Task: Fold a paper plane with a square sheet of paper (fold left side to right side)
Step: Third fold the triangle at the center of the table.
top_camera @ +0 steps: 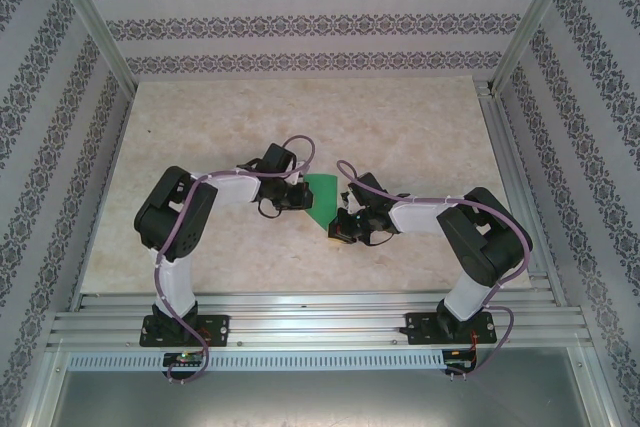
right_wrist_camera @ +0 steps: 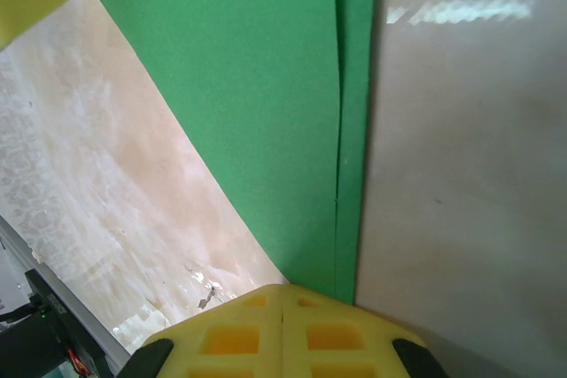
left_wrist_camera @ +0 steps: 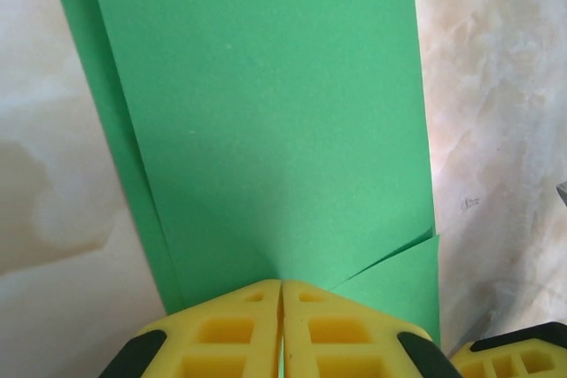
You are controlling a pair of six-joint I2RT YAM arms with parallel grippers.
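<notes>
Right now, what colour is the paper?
The paper is plain bright green, clearest in the left wrist view.

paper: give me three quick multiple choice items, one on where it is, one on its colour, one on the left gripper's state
1. Where does the paper lie in the top view?
A. on the rails by the bases
B. between the left gripper and the right gripper
C. in the far left corner

2. What colour is the paper?
A. green
B. white
C. blue

3. How do the left gripper's jaws stand?
A. wide open
B. clamped round a cup
C. slightly open

Answers: 1 B, it sits mid-table with a gripper at each side; 2 A, it is green in all three views; 3 C, the left wrist view shows the jaws with a narrow gap at the paper's edge.
</notes>
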